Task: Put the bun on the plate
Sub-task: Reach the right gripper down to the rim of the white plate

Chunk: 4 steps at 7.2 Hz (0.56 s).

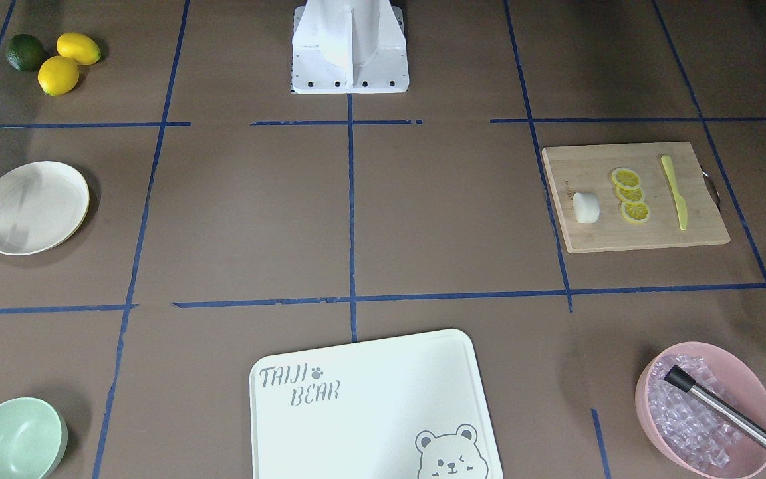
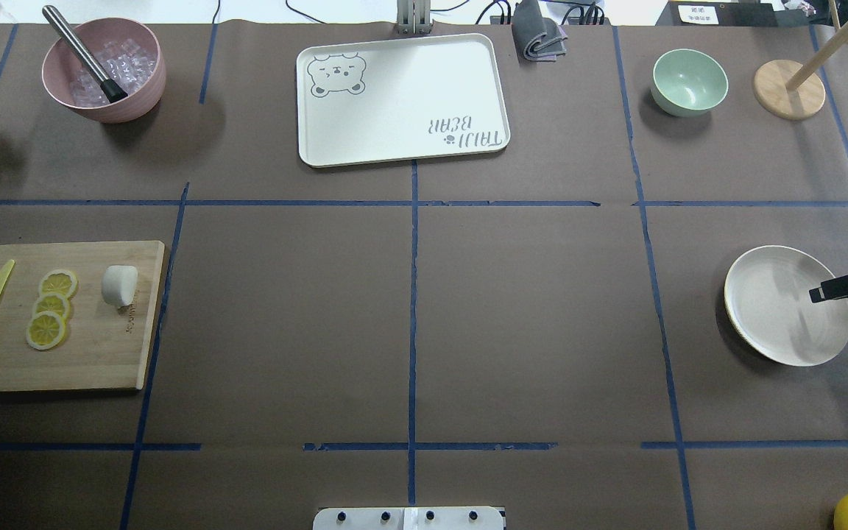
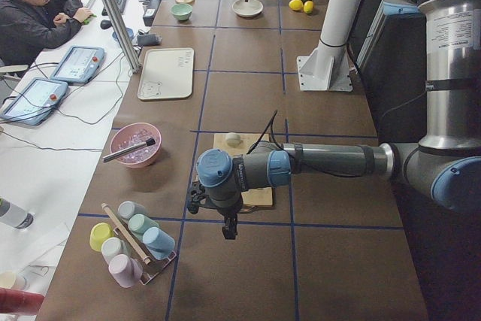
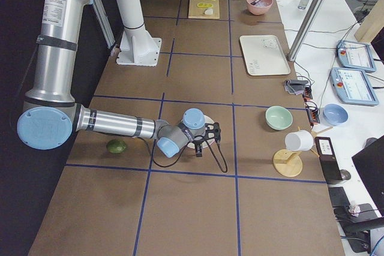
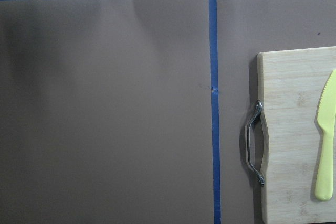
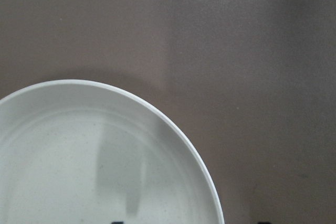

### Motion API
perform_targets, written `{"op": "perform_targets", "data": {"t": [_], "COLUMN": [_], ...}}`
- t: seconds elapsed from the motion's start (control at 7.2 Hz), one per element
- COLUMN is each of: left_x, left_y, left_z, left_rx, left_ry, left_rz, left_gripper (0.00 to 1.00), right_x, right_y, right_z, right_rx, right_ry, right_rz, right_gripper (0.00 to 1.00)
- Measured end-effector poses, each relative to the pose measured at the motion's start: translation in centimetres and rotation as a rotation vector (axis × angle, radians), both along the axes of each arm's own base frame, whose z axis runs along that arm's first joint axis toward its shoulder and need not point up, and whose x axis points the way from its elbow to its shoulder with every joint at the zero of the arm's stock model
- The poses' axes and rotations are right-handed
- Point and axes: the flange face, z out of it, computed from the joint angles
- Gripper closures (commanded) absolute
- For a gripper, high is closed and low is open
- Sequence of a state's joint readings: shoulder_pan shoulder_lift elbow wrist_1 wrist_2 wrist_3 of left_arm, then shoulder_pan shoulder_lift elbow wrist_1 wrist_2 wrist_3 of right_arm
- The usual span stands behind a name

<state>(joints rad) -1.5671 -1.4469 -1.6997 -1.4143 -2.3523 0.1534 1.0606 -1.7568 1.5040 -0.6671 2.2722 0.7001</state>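
Not begun. The bun (image 2: 119, 285) sits untouched on the wooden board (image 2: 93, 346) at left. The plate (image 2: 766, 313), well apart at right, holds no bun. The right gripper (image 2: 821, 294) hovers over the plate's rim, fingers spread and empty. The left gripper (image 3: 228, 231) cannot be judged. Pick, carry and placement remain.

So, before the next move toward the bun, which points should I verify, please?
1. Small white rounded bun lies free on the wooden cutting board: ok.
2. Three yellow lemon slices lie apart from the bun: ok.
3. Round cream-white plate is empty: ok.
4. Left hand is above the bun: not ok, it hangs outside the board, by its metal handle.
5. Left hand is open: cannot tell.
6. Right hand is away from the plate: not ok, it hangs over it.
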Motion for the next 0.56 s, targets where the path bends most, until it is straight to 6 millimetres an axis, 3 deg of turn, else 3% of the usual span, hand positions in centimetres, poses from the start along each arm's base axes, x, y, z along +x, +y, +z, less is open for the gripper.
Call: {"op": "perform_targets", "data": {"t": [0.14, 0.56], "left_x": [0.02, 0.11], "left_y": [0.01, 0.00], "left_z": [0.00, -0.01], "left_rx": [0.000, 0.000], "left_ry": [0.001, 0.004], "left_rz": [0.000, 0.001], "left_gripper": [0.00, 0.00], "right_x": [-0.19, -0.03], "right_y": [0.20, 0.76], "right_z": [0.26, 0.78], "right_rx": [-0.004, -0.005], "right_ry": [0.001, 0.005], "right_rz": [-0.003, -0.011], "right_gripper": [0.89, 0.98]}}
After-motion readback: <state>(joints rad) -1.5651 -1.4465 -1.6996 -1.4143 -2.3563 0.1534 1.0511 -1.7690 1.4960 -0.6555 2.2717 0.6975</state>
